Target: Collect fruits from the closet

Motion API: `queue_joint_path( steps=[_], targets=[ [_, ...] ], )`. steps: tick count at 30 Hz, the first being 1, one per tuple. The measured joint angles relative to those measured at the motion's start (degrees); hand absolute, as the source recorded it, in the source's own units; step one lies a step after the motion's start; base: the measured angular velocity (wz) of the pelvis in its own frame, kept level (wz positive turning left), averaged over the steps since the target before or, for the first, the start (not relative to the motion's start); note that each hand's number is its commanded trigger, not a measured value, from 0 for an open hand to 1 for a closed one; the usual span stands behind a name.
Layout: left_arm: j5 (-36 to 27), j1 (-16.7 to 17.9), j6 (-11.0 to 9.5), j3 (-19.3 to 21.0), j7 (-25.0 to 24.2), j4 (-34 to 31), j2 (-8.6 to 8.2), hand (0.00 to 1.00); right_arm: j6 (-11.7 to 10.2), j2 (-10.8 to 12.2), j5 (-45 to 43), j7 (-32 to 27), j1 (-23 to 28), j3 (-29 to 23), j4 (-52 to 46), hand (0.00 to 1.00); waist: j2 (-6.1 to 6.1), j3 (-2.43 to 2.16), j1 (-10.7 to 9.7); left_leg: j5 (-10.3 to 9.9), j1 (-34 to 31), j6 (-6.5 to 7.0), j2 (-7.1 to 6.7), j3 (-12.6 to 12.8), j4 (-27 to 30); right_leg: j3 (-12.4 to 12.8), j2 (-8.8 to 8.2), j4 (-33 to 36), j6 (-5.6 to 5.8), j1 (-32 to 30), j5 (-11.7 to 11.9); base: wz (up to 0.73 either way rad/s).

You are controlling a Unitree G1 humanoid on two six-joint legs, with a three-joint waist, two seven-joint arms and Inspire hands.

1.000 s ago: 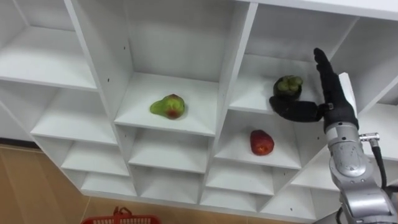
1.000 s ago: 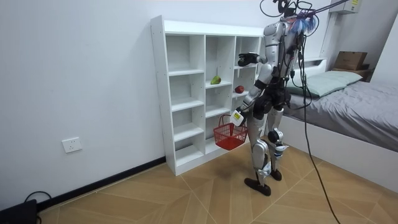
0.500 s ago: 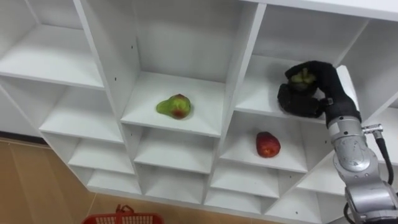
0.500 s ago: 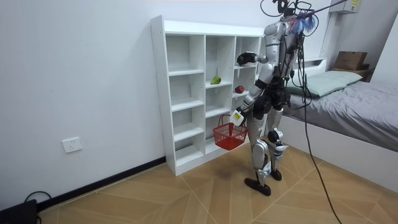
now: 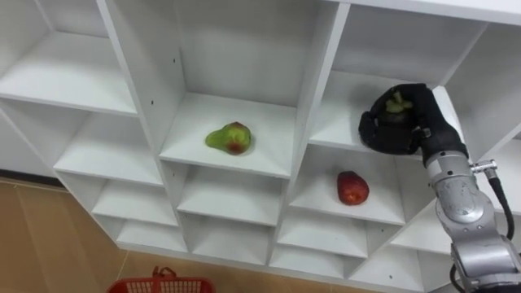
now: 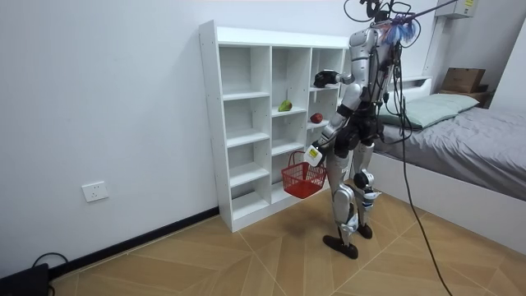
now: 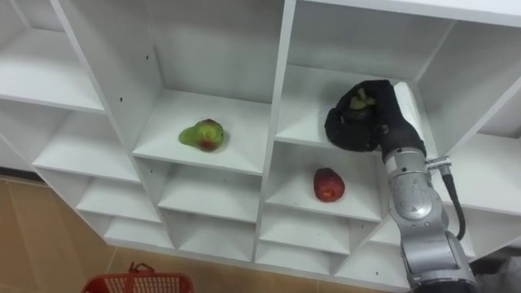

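In the white closet (image 5: 313,89), my right hand (image 5: 404,122) is in the upper right compartment. Its fingers are curled round a dark fruit with a green top (image 5: 396,102), which still rests at shelf level. A green and red fruit (image 5: 228,138) lies in the middle compartment to the left. A red fruit (image 5: 352,187) lies in the compartment below my right hand. In the room view my left hand (image 6: 313,155) hangs low in front of the closet, and the red basket (image 6: 302,179) dangles from it by its handle. The basket's rim (image 5: 159,286) also shows at the bottom edge.
I stand close in front of the closet (image 6: 263,123), facing it. A bed (image 6: 460,140) stands behind me at the room view's right. The closet's upright dividers (image 5: 130,89) and shelf boards bound each compartment tightly.
My right hand's fingers went from straight beside the dark fruit to curled round it. The eye view shifted slightly.
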Motion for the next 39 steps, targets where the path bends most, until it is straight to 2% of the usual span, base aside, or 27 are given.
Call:
queue_joint_path(
  steps=[17, 19, 23, 27, 39],
  targets=[
    [-1.31, -0.09, -0.02, -0.05, 0.03, -0.26, -0.01, 1.0, 0.06, 0.0, 1.18, 0.44, 0.01, -0.01, -0.95, 1.0, -0.24, -0.15, -0.29, 0.0, 0.08, 0.0, -0.05, -0.11, -0.03, 0.18, 0.0, 0.01, 0.01, 0.0, -0.01, 0.0],
    [-1.03, 0.0, 0.01, -0.05, -0.11, -0.76, -0.04, 1.0, 0.87, 0.01, 1.36, 0.44, 0.16, -0.01, -3.3, 1.0, -0.26, -0.15, -0.38, 0.0, -0.05, 0.0, -0.05, -0.02, 0.02, 0.17, 0.0, -0.01, 0.01, -0.07, -0.01, 0.0],
    [-1.02, 0.39, 0.07, 0.01, -0.51, -2.62, -1.13, 1.0, 1.09, 0.04, 1.43, 1.07, 0.35, -0.14, -9.42, 1.0, -0.45, -0.31, -0.83, 0.0, -0.39, 0.0, -0.03, -0.03, 0.23, 0.15, 0.0, -0.05, 0.01, -0.22, -0.01, 0.0],
    [-1.05, -0.02, 0.09, -1.33, -1.23, -3.01, -1.74, 1.0, 1.09, 0.2, 1.79, 2.12, 0.54, -0.11, -9.97, 1.0, -0.78, -0.54, -0.9, 0.0, -0.25, 0.0, -0.03, -0.02, 0.36, 0.36, -0.03, -0.03, 0.01, -0.08, -0.01, 0.0],
    [-2.7, -0.58, 0.95, -3.71, -2.69, -5.03, -1.8, 1.0, 1.89, 0.31, 3.19, 5.98, 3.19, -0.18, -12.43, 1.0, -0.13, -0.22, -4.09, 0.0, -0.36, 0.01, 0.02, 0.3, 0.3, 0.45, 0.0, 0.07, 0.0, -0.36, 0.0, 0.0]
  ],
)
